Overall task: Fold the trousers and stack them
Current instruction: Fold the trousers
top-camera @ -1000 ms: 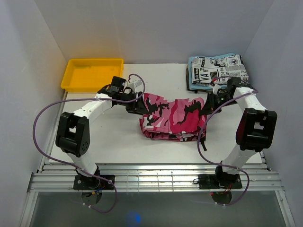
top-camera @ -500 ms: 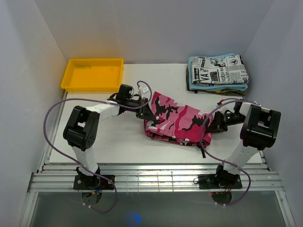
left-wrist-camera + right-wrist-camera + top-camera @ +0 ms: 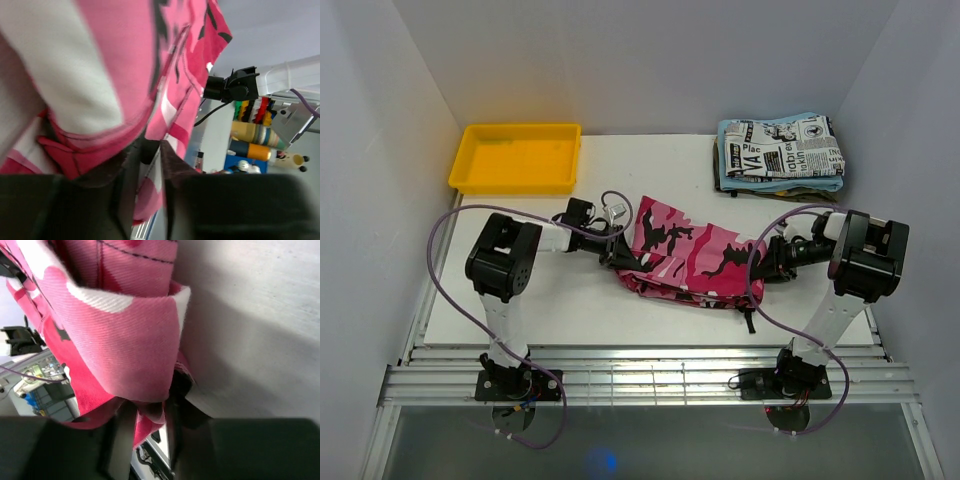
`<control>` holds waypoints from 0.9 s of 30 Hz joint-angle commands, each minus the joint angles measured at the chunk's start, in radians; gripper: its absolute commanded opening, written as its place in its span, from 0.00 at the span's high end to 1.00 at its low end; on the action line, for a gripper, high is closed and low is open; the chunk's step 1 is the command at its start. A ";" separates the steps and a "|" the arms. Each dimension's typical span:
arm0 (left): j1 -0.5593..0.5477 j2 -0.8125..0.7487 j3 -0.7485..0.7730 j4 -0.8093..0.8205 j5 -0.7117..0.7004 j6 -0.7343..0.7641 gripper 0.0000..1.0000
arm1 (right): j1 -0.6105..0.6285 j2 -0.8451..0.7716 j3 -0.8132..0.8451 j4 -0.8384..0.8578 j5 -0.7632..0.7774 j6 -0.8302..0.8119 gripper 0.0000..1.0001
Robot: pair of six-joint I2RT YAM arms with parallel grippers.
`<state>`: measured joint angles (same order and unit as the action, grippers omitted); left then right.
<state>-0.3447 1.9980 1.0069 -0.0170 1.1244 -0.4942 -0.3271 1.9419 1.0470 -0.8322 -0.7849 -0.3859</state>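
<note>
The trousers point(image 3: 690, 255), in pink, white and black camouflage, lie folded in a bundle on the middle of the table. My left gripper point(image 3: 617, 255) is low at the bundle's left edge. In the left wrist view its jaws point(image 3: 150, 155) stand narrowly apart, not gripping the trousers point(image 3: 100, 75). My right gripper point(image 3: 765, 262) is at the bundle's right edge, close to the table top. In the right wrist view its jaws point(image 3: 150, 410) stand a little apart, with a hem of the trousers point(image 3: 125, 330) lying loosely between them.
A yellow tray point(image 3: 515, 157) stands at the back left. A folded newspaper-print garment point(image 3: 780, 145) rests on a light blue cloth point(image 3: 725, 170) at the back right. White walls close in three sides. Purple cables loop beside both arms.
Both grippers came down and toward the near side, laying the trousers into a flatter fold. The left jaws narrowed; the right jaws parted slightly.
</note>
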 commanded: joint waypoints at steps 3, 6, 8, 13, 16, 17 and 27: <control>0.007 -0.209 0.112 -0.063 0.046 0.123 0.59 | -0.004 -0.081 0.123 -0.062 0.081 -0.186 0.51; 0.007 -0.231 0.224 -0.087 0.028 0.112 0.54 | -0.004 -0.161 0.206 -0.094 0.078 -0.209 0.41; 0.007 -0.213 0.251 -0.019 -0.007 0.070 0.50 | -0.004 -0.196 0.289 -0.117 0.041 -0.209 0.35; 0.000 -0.052 0.338 0.172 -0.058 -0.105 0.39 | 0.066 -0.190 0.372 -0.137 -0.092 -0.142 0.26; -0.002 0.059 0.389 0.238 -0.094 -0.164 0.38 | 0.133 -0.147 0.343 -0.143 -0.128 -0.110 0.28; -0.002 0.086 0.421 0.262 -0.098 -0.185 0.38 | 0.147 -0.135 0.322 -0.136 -0.138 -0.105 0.28; 0.025 0.320 0.483 0.308 -0.138 -0.313 0.38 | 0.197 0.018 0.080 0.059 -0.007 -0.010 0.31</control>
<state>-0.3386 2.3306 1.4769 0.2501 1.0168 -0.7544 -0.1226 1.9350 1.1301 -0.8703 -0.8970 -0.4248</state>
